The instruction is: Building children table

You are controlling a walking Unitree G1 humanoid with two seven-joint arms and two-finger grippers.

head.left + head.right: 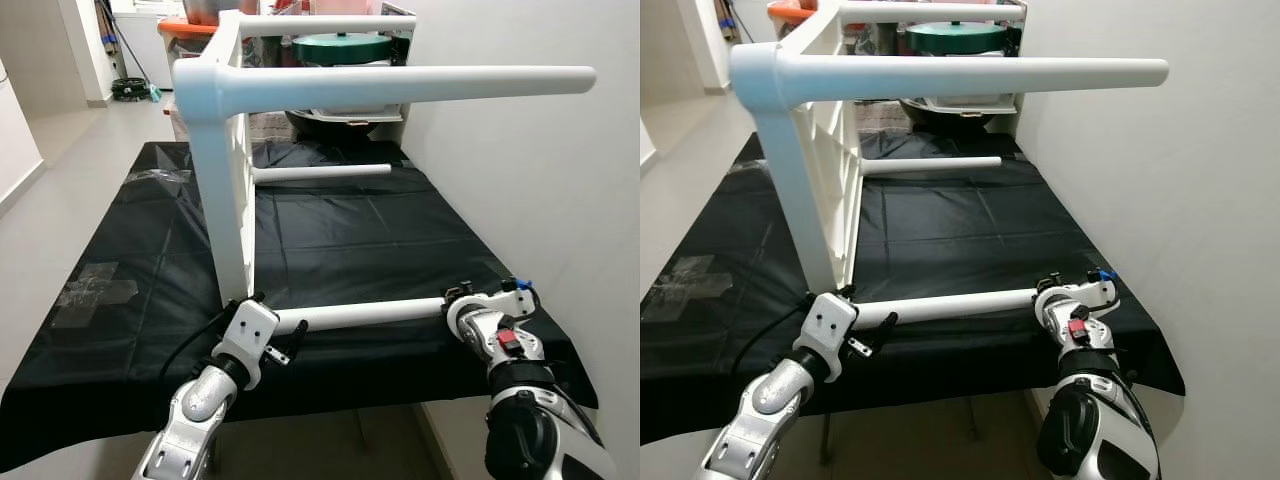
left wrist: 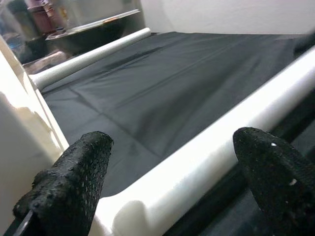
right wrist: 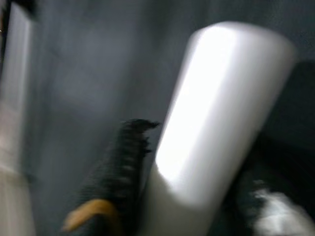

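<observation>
A white children's table (image 1: 225, 150) lies tipped on a black cloth (image 1: 350, 230), its white legs (image 1: 400, 85) jutting sideways. Beyond the table, a dark green lid (image 1: 342, 47) sits beside an orange container (image 1: 190, 28). Nearest the camera, silver arms end in black, dimple-textured fingers (image 2: 74, 177), the right gripper (image 1: 455, 300) marked with red and blue fittings. The adjacent wall (image 1: 530, 180) is white.

I see black sheet (image 1: 340, 235) spread over work surface, tape patch (image 1: 95, 285) on its near left. Green round lid (image 1: 342, 46) at far end, orange container (image 1: 190, 28) far left. White wall (image 1: 540, 170) along right, grey floor (image 1: 70, 150) left.
</observation>
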